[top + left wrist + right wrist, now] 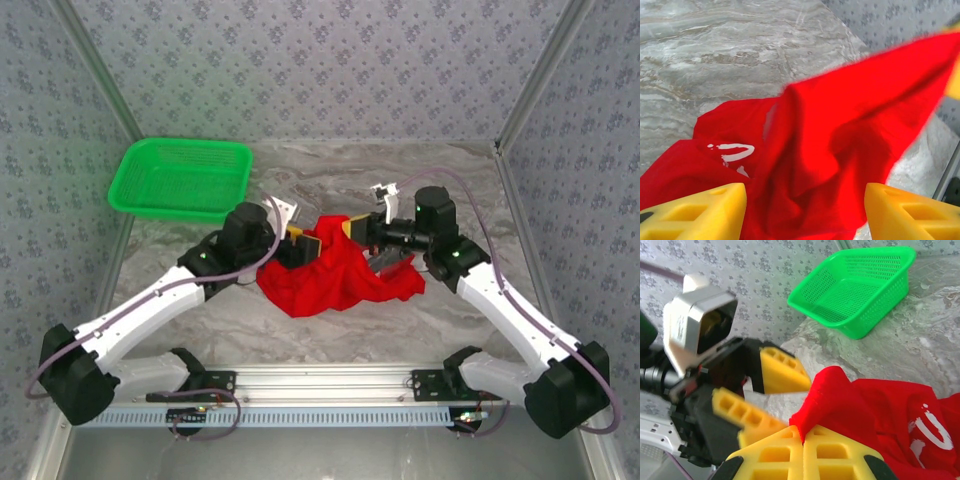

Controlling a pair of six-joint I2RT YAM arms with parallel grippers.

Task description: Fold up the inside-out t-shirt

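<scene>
The inside-out t-shirt (335, 272) is a bright red crumpled heap in the middle of the table, with one edge lifted. My right gripper (803, 430) is shut on a raised fold of the t-shirt (875, 405), pinching it between its yellow fingers. My left gripper (805, 195) faces it from the left, with its yellow fingers (700, 212) spread wide and open. Red cloth (840, 130) hangs across the gap between them, and no finger presses on it. White print marks (732, 150) show on a lower layer. Seen from above, both grippers meet over the shirt's far edge: left gripper (303, 244), right gripper (352, 228).
A green mesh basket (182, 178) stands at the table's back left; in the right wrist view the basket (860, 287) lies beyond the shirt. Patterned walls close in the marble table (470, 320) on three sides. The arms' mounting rail (320, 385) runs along the near edge.
</scene>
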